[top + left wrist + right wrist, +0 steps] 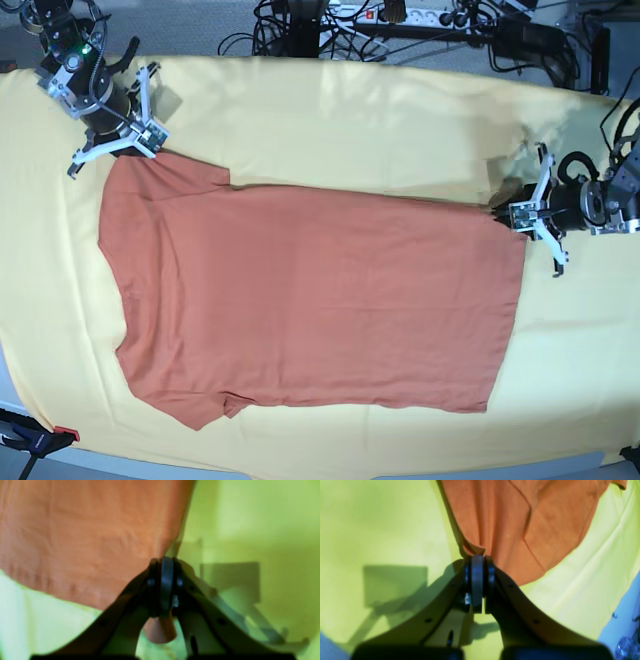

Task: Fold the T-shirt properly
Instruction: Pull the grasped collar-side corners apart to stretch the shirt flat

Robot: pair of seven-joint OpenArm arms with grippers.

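In the base view we see the T-shirt (310,300) held up by its far edge above the pale-yellow cloth (350,110), filling the frame's centre. The right gripper (140,140) sits at its upper-left corner, the left gripper (518,215) at its right edge. The wrist views show us the clamping: the left gripper (162,562) and right gripper (477,557) each pinch orange fabric between closed pads.
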